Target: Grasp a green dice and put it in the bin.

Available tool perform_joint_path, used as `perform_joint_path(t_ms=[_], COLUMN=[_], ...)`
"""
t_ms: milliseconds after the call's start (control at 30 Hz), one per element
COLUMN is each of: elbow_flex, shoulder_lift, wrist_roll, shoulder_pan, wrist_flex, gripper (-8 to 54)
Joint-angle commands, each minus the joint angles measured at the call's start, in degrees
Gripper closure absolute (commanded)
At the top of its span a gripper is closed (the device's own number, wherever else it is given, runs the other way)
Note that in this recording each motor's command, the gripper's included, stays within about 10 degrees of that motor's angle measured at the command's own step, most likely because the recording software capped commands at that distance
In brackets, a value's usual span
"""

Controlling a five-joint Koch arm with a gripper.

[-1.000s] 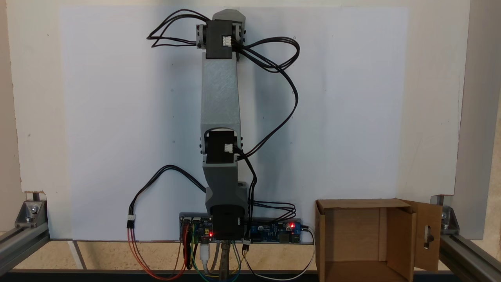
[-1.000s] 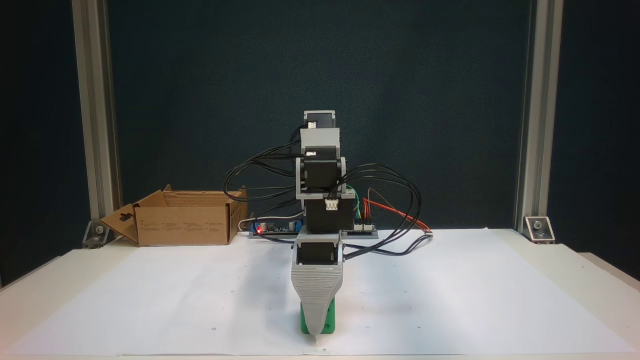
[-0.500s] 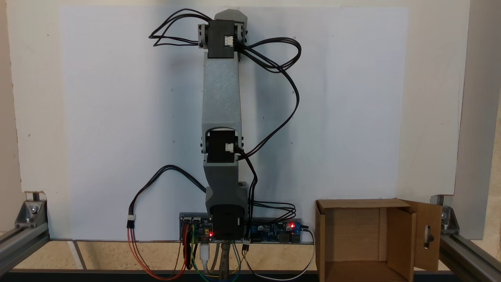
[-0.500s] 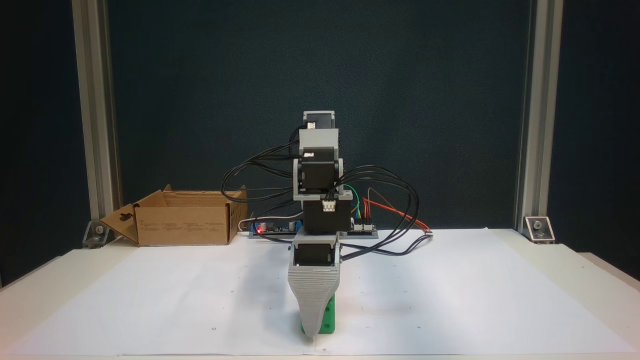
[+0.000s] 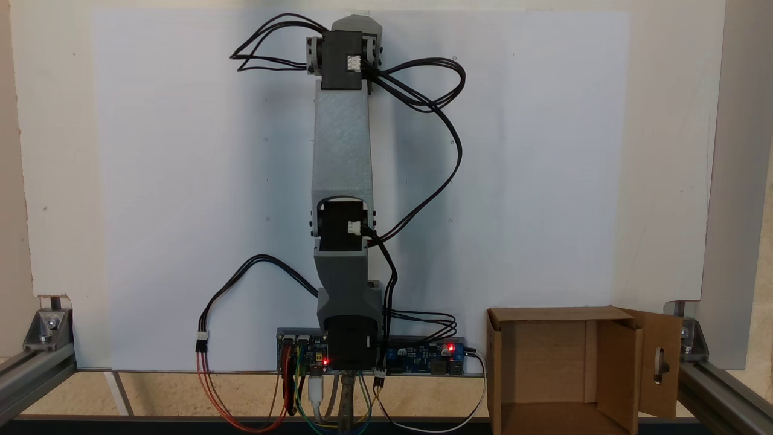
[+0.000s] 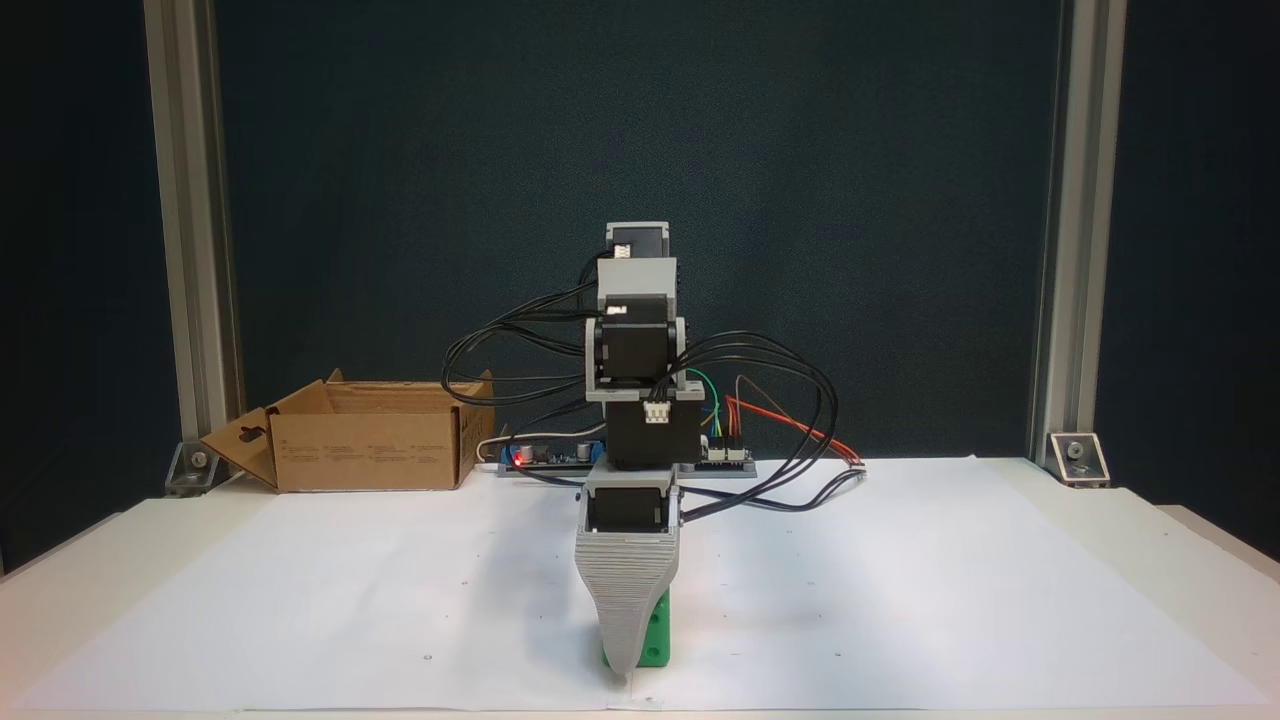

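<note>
The green dice (image 6: 655, 632) rests on the white paper near the front table edge in a fixed view, mostly hidden behind the grey gripper (image 6: 624, 668). The gripper points down at a slight tilt with its tip at the paper, and its front jaw covers the dice's left part. The second jaw lies behind the first, so I cannot tell whether it is open or shut. From above, the outstretched arm (image 5: 341, 145) hides dice and gripper under its wrist motor (image 5: 343, 60). The bin, a brown cardboard box (image 6: 365, 440), stands open at the back left, and at the lower right (image 5: 543, 314) from above.
White paper (image 5: 543, 151) covers the table. A circuit board (image 6: 545, 455) and looping cables (image 5: 423, 90) sit at the arm's base. Aluminium frame posts (image 6: 190, 250) stand at both back corners. The bin's slotted flap (image 5: 661, 362) hangs outward.
The gripper has shifted slightly left and settled lower at the dice, so the dice now shows mainly on the jaw's right side. Almost nothing moved in the last half second.
</note>
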Motion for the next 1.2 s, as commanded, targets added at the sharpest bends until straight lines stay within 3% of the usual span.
perform_joint_path(t_ms=[0, 200, 367, 567, 1033, 1167], elbow_flex=[-1.23, -0.62, -0.44, -0.44, 0.18, 4.13], shoulder_lift=[0.79, 0.79, 0.88, 2.29, 39.73, 43.07], wrist_roll=[-0.88, -0.88, -0.88, -0.88, -0.88, -3.78], shoulder_pan=[0.26, 0.0, 0.35, 1.93, 8.09, 18.98], wrist_flex=[-0.35, 0.0, 0.35, 1.93, 20.92, 20.39], gripper=[6.6, 17.1, 34.0, 34.1, 34.1, 34.1])
